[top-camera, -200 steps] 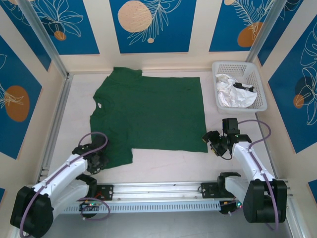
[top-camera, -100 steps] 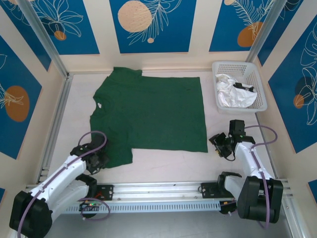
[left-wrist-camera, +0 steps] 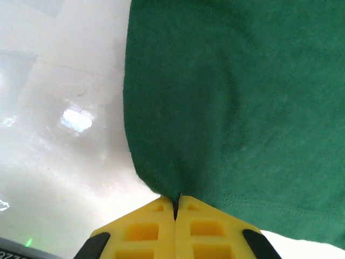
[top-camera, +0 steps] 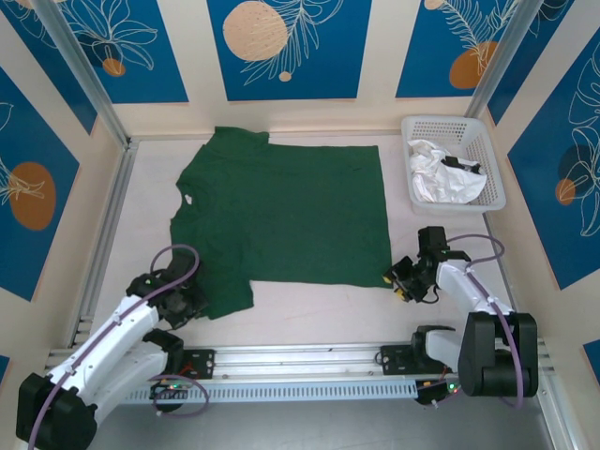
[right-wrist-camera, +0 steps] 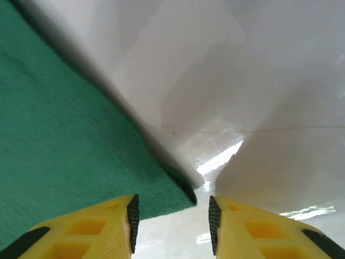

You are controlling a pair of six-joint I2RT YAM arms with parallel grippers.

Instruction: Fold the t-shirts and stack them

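One broad pale table (top-camera: 309, 305) took up most of the walled cell, and across its middle lay the dark green t-shirt (top-camera: 281, 220), spread flat with its collar toward the left side and its bottom hem toward the right. Away in the far right corner stood a white plastic lattice basket (top-camera: 450, 122), well apart from the green cloth, and inside it sat the white t-shirt (top-camera: 441, 178), crumpled, with a dark mark (top-camera: 459, 166) showing on top. Down at the near left, the left gripper (top-camera: 192, 302) sat on the shirt's near sleeve; from its wrist camera the yellow fingers (left-wrist-camera: 145, 226) were pressed tight together, with the sleeve's rounded edge caught right at their tips. Over at the near right corner of the shirt, the right gripper (top-camera: 398, 279) was down low at the table, its fingers (right-wrist-camera: 116, 226) partly open, and the cloth's pointed corner lay in the gap between them, nothing yet gripped. Smallest of all, a white neck label (top-camera: 190, 198) showed at the collar.
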